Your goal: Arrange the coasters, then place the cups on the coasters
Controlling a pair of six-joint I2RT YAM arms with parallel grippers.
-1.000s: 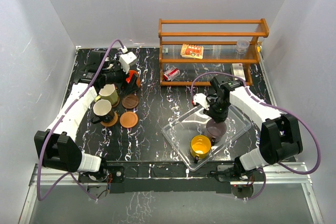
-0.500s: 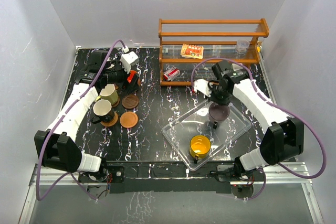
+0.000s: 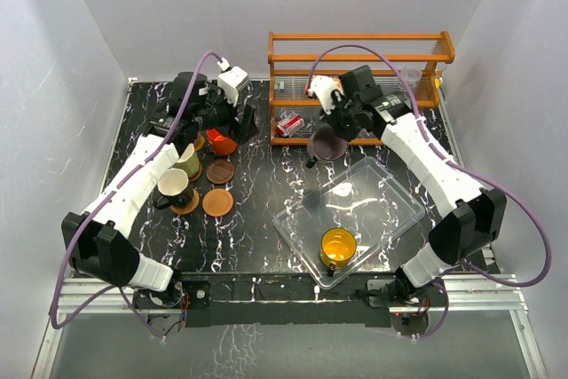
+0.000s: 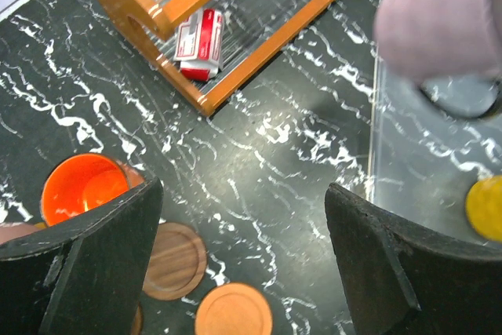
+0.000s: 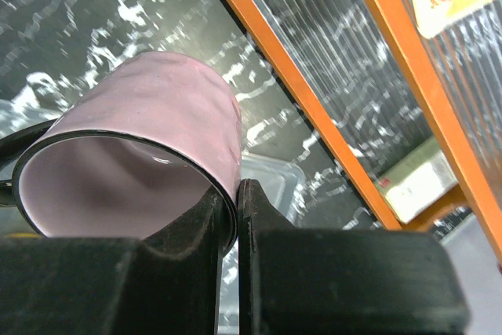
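Just in front of the wooden rack (image 3: 355, 39), the mauve cup (image 3: 327, 142) is held aloft, pinched only by its rim in the right gripper (image 5: 237, 202), and could be tipped loose, while the left gripper (image 4: 243, 229) is seen wide open, empty.

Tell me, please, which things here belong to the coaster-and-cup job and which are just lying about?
Job: mauve cup, yellow cup, orange-red cup, olive cup, black cup, orange-brown coaster, dark brown coaster.
Lying about: wooden rack, red pack, clear tray.
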